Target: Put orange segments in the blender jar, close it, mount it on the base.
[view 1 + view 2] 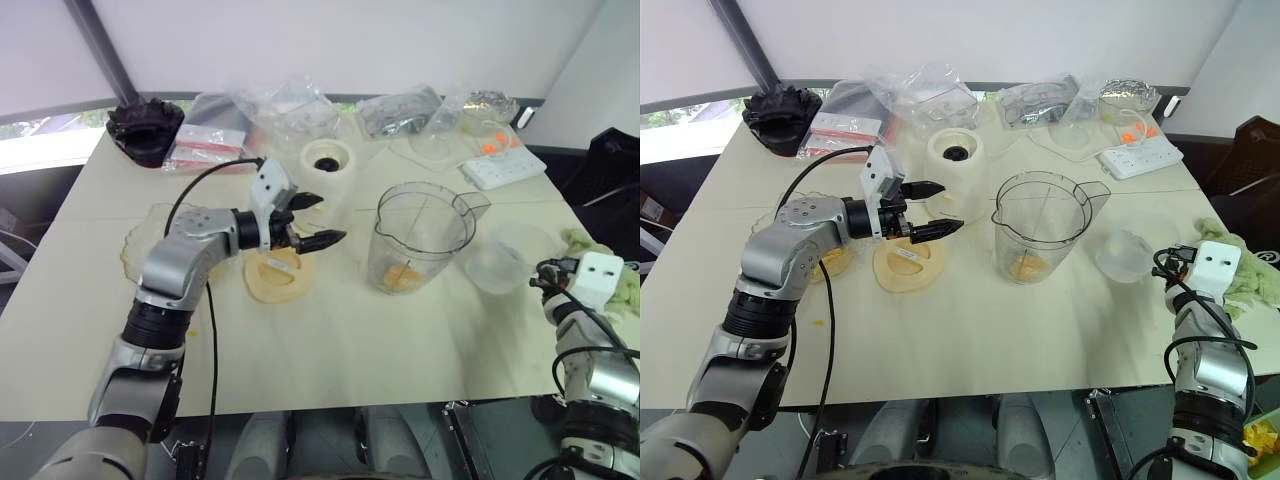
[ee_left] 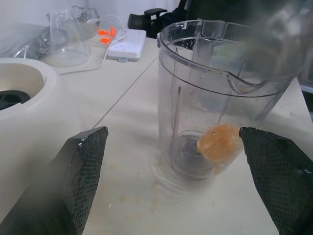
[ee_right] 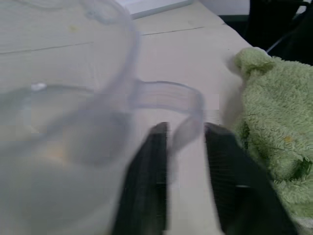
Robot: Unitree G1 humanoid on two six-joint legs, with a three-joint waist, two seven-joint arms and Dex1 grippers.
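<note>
We log: blender jar [image 1: 422,238] at centre frame, orange segments [image 2: 218,143] inside; left fingers [image 1: 322,240] spread; right fingers [image 3: 149,171] closing on a clear tub's [image 3: 63,142] handle.

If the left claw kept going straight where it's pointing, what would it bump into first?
Most likely the blender jar. The open left claw points at it across bare table, with nothing between in its wrist view; exact depth is unclear.

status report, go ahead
Left gripper open, empty, above the lid. Right gripper closing on the clear tub edge. Blender jar upright, orange segments inside, uncovered, off the base. Nothing between lid and jar.
</note>
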